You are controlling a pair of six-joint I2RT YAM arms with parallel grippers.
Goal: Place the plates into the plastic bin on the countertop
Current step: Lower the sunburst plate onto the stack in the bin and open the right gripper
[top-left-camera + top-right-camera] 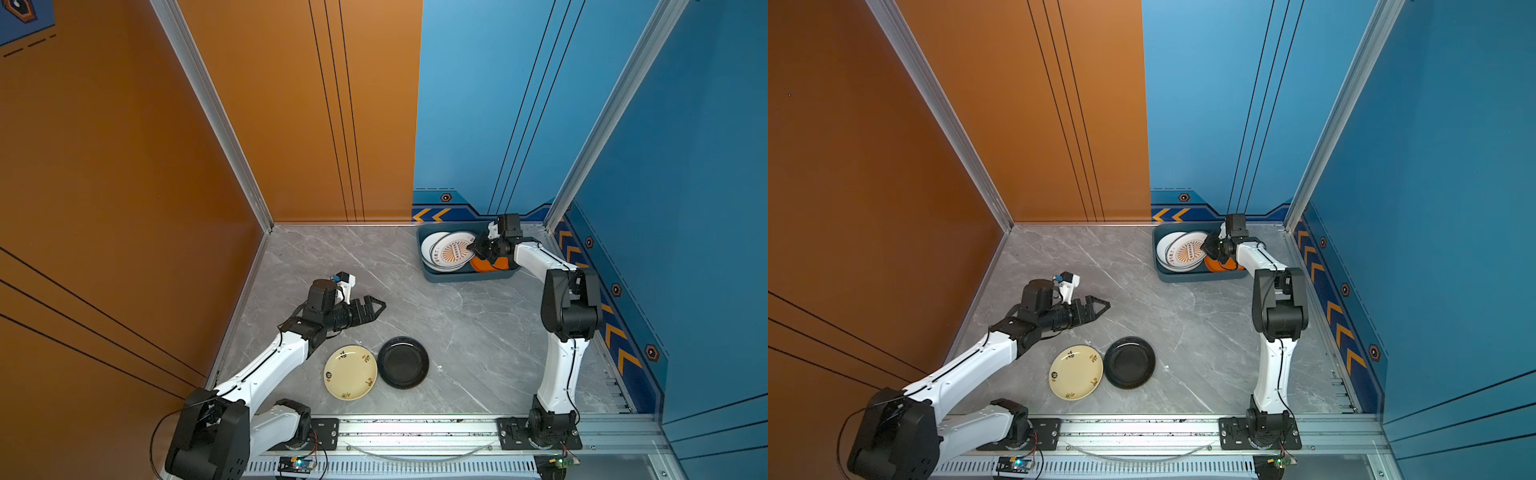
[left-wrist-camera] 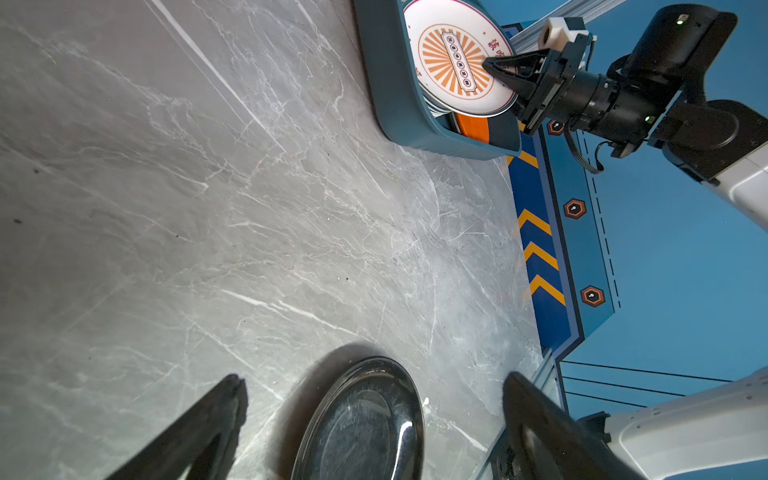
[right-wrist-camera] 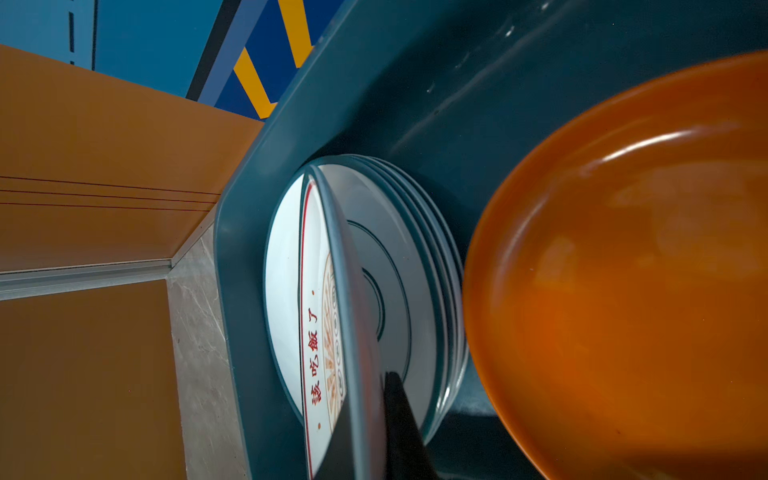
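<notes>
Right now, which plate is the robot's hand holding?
The white plate with orange sunburst, pinched by the right hand inside the bin. The cream plate and black plate lie loose on the countertop.

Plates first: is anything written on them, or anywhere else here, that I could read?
"該吃飯了": red characters on the rim of the sunburst plate.
On its centre strip: a row of characters, too small to read.
On the cream plate: small motifs, no legible words.
On the blue wall: yellow chevrons and hexagon badges, no words.
</notes>
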